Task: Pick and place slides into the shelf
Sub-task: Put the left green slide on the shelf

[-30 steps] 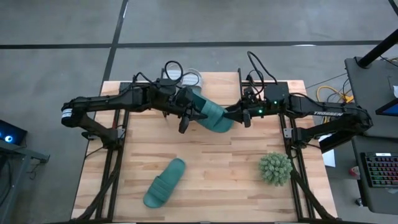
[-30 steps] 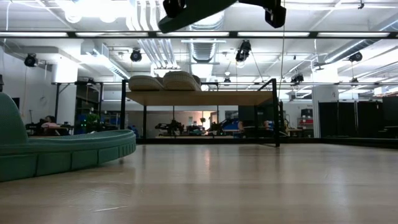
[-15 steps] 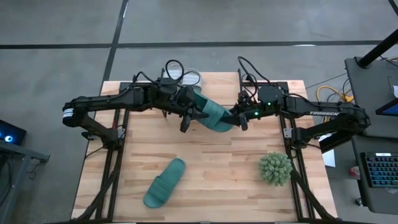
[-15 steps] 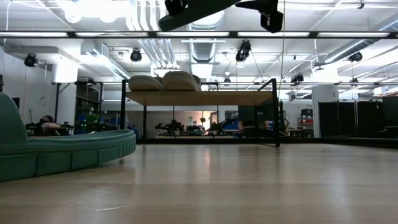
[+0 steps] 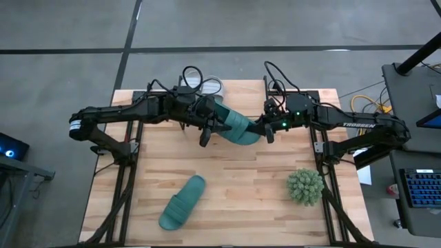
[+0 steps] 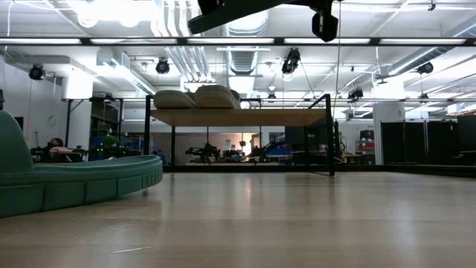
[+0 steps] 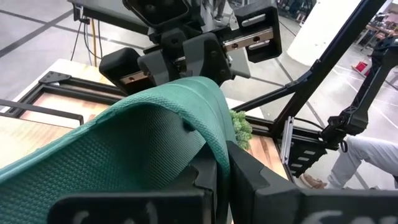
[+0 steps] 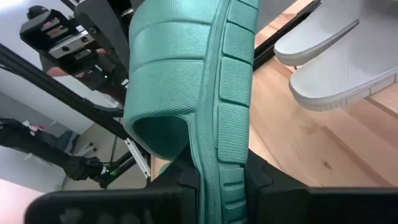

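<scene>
Both the left gripper point(image 5: 205, 129) and right gripper point(image 5: 265, 129) clamp one teal slide point(image 5: 234, 126) aloft mid-table; second teal slide point(image 5: 182, 202) lies near the front edge.

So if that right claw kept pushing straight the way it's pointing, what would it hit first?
The right gripper already pinches one end of the teal slide. Straight beyond that, likely the left gripper, which grips the slide's other end, though depth is hard to judge.
</scene>
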Controlling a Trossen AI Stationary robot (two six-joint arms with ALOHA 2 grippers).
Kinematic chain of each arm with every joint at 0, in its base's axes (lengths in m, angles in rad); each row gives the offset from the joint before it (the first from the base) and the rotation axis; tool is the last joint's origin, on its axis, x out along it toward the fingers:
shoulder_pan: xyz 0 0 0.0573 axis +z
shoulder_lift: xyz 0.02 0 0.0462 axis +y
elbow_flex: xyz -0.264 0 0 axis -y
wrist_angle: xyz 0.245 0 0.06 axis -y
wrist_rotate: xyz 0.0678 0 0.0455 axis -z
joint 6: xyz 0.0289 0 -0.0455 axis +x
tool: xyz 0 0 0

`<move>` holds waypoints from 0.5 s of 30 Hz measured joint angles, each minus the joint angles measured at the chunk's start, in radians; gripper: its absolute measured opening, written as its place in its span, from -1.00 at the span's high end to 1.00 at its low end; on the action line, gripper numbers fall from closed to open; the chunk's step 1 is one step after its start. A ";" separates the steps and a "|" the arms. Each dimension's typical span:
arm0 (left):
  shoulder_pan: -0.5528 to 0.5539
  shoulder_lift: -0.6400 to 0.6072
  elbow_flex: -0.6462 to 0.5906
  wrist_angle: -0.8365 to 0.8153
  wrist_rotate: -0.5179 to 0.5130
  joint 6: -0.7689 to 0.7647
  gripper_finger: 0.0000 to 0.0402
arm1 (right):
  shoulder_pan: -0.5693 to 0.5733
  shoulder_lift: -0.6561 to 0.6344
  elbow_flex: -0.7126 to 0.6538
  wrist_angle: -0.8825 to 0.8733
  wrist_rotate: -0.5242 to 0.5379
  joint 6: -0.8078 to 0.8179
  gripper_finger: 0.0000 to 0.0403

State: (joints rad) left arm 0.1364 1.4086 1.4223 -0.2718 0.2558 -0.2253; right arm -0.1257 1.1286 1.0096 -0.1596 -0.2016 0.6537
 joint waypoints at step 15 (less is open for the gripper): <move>0.000 -0.001 0.001 0.005 0.002 0.004 0.56 | 0.001 -0.016 0.000 -0.061 0.066 -0.015 0.81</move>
State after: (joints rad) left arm 0.1364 1.4075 1.4233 -0.2667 0.2581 -0.2216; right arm -0.1249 1.1130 1.0096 -0.2207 -0.1361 0.6384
